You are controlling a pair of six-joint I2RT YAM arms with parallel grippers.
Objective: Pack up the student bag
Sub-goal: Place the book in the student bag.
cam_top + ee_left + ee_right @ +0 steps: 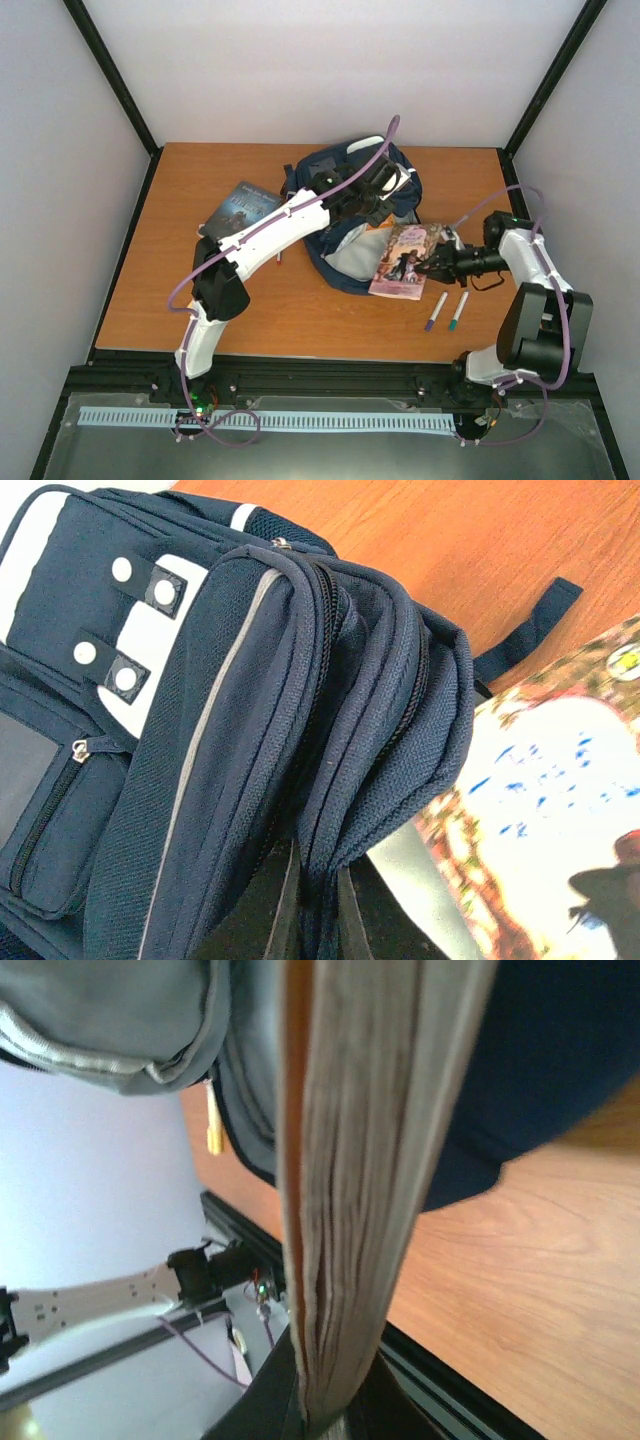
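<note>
1. At the near side of the orange-brown wooden table (180, 310), right of centre, a white marker with a purple cap (437, 311) and a white marker with a green cap (458, 311) lie side by side, close together but not touching.
2. Just beyond them, the right gripper (432, 266) reaches in from the right. Its jaws are clamped on the right edge of a paperback book with a pink and purple cover (403, 262).
3. The right wrist view confirms the grip: the book's pale page edge (370, 1160) runs up out of the pinched fingers (290, 1405).
4. The book's left edge touches the open mouth of the student bag (318, 165). This is a large navy blue fabric backpack that lies near the table's centre, with grey lining showing at the opening.
5. Above the bag, the left gripper (378, 205) reaches in from the left. In the left wrist view its jaws stand narrow, pinching a fold of the bag's zipped rim (318, 920).
6. Left of the bag, a dark blue illustrated book (240, 208) lies flat, apart from the bag.
</note>
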